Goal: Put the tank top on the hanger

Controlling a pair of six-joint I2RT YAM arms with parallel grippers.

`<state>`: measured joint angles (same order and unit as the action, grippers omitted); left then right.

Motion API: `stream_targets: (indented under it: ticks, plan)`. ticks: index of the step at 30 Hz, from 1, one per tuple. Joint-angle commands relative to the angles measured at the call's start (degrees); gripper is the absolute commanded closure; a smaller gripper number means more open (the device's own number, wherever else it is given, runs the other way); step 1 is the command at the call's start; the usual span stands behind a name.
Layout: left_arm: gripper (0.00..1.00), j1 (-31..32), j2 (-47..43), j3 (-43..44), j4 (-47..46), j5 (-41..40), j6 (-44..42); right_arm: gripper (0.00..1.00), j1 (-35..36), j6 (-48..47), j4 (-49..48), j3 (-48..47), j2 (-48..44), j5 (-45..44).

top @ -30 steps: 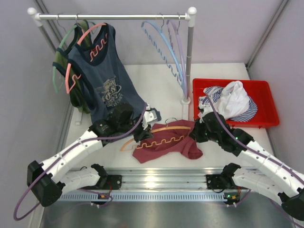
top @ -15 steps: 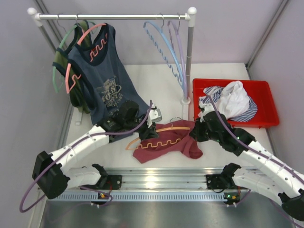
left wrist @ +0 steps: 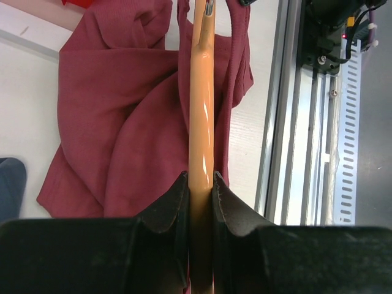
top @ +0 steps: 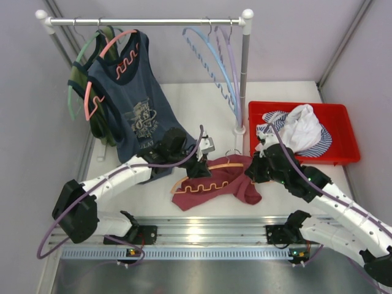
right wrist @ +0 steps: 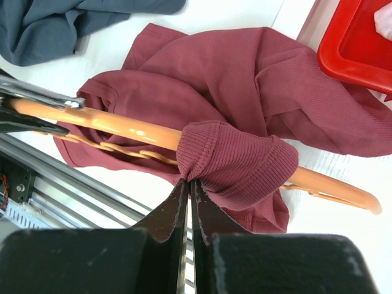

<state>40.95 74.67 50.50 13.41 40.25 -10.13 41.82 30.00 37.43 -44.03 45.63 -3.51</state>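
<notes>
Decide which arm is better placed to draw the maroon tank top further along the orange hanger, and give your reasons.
Right. The right fingers pinch the tank top bunched over the hanger, so it can likely pull fabric along. The left fingers are clamped on the hanger, pushing it into the tank top.

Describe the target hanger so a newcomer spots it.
From the clothes rack at the back of the table, come forward to the crumpled maroon tank top. The hanger pokes through it: the only orange one, and off the rack.
</notes>
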Motion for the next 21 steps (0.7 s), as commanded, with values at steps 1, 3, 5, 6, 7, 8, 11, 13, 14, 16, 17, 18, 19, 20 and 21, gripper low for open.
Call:
stream_targets:
  ticks: [1,3,5,6,7,8,11,13,14,16,17,18,19,20,21]
  plan:
    - [1.00,-0.3,1.5,0.2,-10.0,4.5,2.7,1.00,-0.4,-0.8,-1.6,-1.3,-1.0,-1.7]
    - [1.00,-0.2,2.6,-0.6,-12.0,5.0,5.2,1.00,-0.4,-0.8,-2.3,-0.4,-1.3,-2.5]
    - [1.00,-0.2,3.1,-1.2,-15.5,5.2,6.7,0.99,-0.4,-1.1,-2.7,0.1,-1.5,-3.2]
    - [1.00,-0.1,3.6,-1.8,-16.4,4.8,7.8,0.99,-0.4,-1.2,-2.6,0.3,-1.7,-3.4]
    - [1.00,-0.1,3.8,-2.2,-17.6,4.9,8.0,0.97,-0.4,-1.2,-2.7,0.5,-1.8,-3.8]
    - [1.00,-0.1,3.9,-2.3,-18.1,5.1,8.5,0.96,-0.4,-1.3,-3.0,0.7,-1.8,-4.3]
    - [1.00,0.1,4.7,-2.6,-19.0,5.3,8.9,0.93,-0.4,-1.5,-3.1,0.9,-2.0,-5.2]
    - [1.00,0.2,5.5,-2.3,-18.9,5.5,8.9,0.91,-0.4,-1.8,-3.3,0.9,-2.3,-5.6]
    - [1.00,0.4,5.7,-2.2,-18.9,5.5,8.8,0.91,-0.4,-2.0,-3.6,0.6,-2.4,-5.8]
    - [1.00,0.5,6.6,-1.9,-18.8,5.5,8.5,0.85,-0.4,-2.5,-4.2,0.7,-3.3,-5.8]
    - [1.00,0.6,6.9,-1.7,-18.8,5.5,8.5,0.80,-0.4,-3.0,-4.9,0.8,-3.7,-5.7]
    - [1.00,0.7,7.5,-1.5,-18.7,5.2,8.3,0.72,-0.3,-3.3,-5.3,0.9,-4.7,-5.8]
    - [1.00,0.8,7.8,-1.3,-18.7,5.0,8.1,0.68,-0.2,-3.6,-6.0,1.1,-5.5,-6.0]
    - [1.00,1.1,8.0,-1.2,-18.6,4.8,8.0,0.65,0.0,-4.2,-7.0,1.4,-6.2,-6.2]
    - [1.00,1.1,8.6,-0.8,-18.5,4.8,7.9,0.63,0.4,-4.5,-7.7,1.7,-7.1,-6.3]
